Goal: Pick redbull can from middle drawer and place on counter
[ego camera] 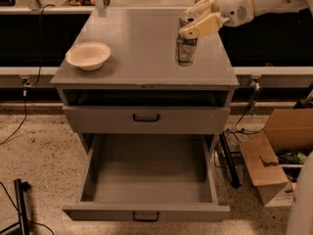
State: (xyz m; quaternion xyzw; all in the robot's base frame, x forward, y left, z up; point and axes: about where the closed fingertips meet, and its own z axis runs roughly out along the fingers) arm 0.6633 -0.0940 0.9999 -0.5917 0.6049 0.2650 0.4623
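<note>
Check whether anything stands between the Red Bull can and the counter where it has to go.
Nothing visible does. The claw holds the redbull can upright, at or just above the counter near its right edge. The cream bowl sits far off on the left.

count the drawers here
2: a shut drawer below the counter, the middle drawer pulled open beneath it; the dark slot above may hide another. The claw holds the redbull can above the counter.

No legible txt anywhere. Redbull can [186, 50] body print, just below gripper [193, 19]: unreadable, no brand/nos. Gripper over counter [142, 48] rear-right, clamped on can top. Cardboard box [274, 151], far below-right of gripper: no label visible.
</note>
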